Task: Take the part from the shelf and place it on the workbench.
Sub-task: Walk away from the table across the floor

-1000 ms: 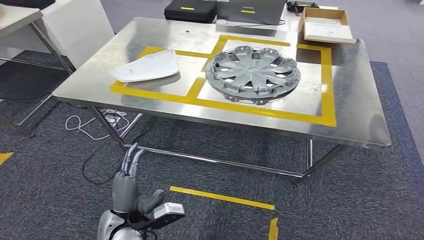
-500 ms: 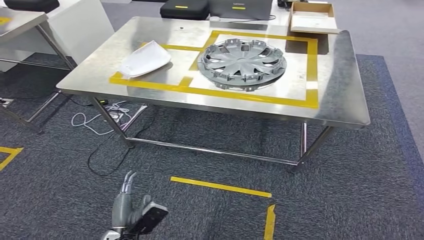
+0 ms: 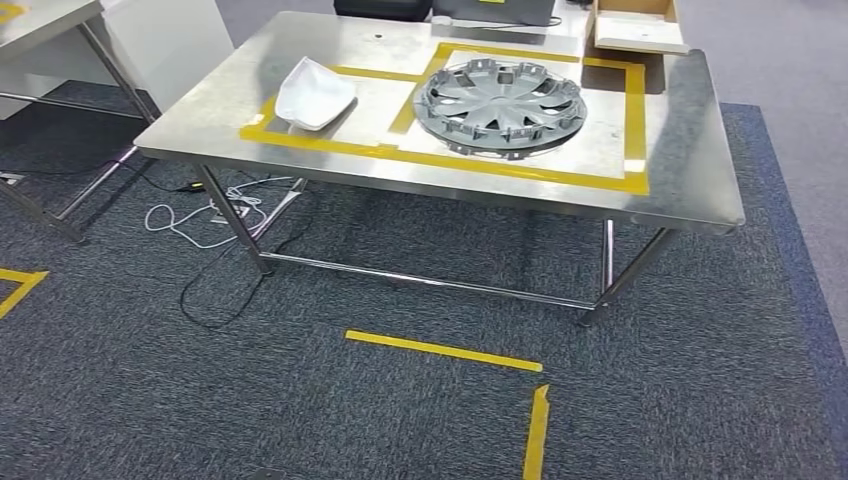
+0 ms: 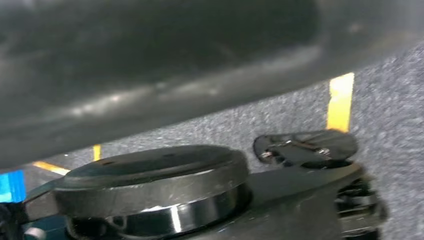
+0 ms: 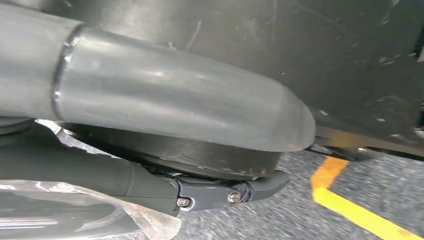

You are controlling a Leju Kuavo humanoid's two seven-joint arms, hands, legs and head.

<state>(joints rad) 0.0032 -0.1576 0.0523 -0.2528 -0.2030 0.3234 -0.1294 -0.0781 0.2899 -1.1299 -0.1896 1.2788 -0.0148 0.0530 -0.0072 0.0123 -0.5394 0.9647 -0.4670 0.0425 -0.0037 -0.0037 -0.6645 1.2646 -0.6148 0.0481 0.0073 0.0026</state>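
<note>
You had no text, label, brand or number to read anywhere in these views. The only markings were plain yellow tape: a frame of two boxes on the steel bench (image 3: 690, 190), toward 12 o'clock, and bare strips on the carpet (image 3: 120, 400), one lying crosswise at about 6 o'clock with a second short piece just below it, and a corner piece at 9 o'clock. None of it carried lettering.
</note>
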